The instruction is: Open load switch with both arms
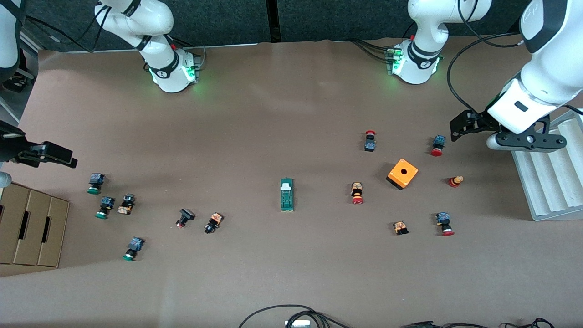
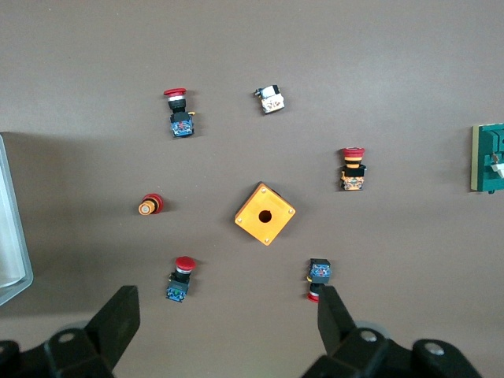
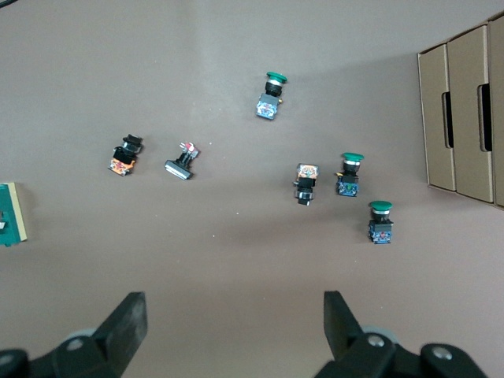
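Observation:
The load switch, a narrow dark-green block with a white end piece, lies flat in the middle of the table. One end of it shows at the edge of the left wrist view and of the right wrist view. My left gripper hangs open and holds nothing, over the left arm's end of the table above the red buttons. My right gripper is open over bare table at the right arm's end, with nothing between its fingers. Both grippers are well away from the switch.
An orange cube with a hole and several red-capped push buttons lie toward the left arm's end. Green-capped buttons lie toward the right arm's end. A cardboard box and a white ridged tray stand at the table's two ends.

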Controlling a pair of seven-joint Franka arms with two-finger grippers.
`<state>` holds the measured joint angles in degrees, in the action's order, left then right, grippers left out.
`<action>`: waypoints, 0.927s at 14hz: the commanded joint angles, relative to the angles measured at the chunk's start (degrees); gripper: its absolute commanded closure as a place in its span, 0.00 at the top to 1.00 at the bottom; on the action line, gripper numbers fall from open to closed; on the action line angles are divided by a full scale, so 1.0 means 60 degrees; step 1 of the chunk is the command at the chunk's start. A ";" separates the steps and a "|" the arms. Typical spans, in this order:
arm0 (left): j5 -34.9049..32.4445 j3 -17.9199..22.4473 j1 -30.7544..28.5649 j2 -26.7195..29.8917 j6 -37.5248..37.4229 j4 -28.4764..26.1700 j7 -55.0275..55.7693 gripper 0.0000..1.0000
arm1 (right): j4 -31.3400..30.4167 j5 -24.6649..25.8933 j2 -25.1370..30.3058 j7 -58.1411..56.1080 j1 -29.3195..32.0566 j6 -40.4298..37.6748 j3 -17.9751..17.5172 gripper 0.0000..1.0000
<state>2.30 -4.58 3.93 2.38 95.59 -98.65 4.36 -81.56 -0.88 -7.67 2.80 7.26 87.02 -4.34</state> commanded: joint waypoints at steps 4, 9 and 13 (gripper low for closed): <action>0.0085 -0.0219 -0.0304 -0.0060 -0.0228 0.0197 -0.0126 1.00 | 0.0014 0.0073 -0.0099 0.0415 -0.0053 0.0130 -0.0024 1.00; 0.0056 -0.0219 -0.0216 -0.0074 -0.0242 0.0226 -0.0068 1.00 | 0.0028 0.0160 -0.0055 0.0530 -0.0053 0.0145 -0.0024 1.00; 0.0027 -0.0409 -0.0216 -0.0089 -0.0257 0.0271 0.0005 1.00 | -0.0059 0.0146 0.0003 0.0560 -0.0067 0.0130 -0.0053 1.00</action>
<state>2.30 -6.35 3.18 2.36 95.42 -98.51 4.37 -81.58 -0.88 -8.15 5.39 7.07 87.46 -4.46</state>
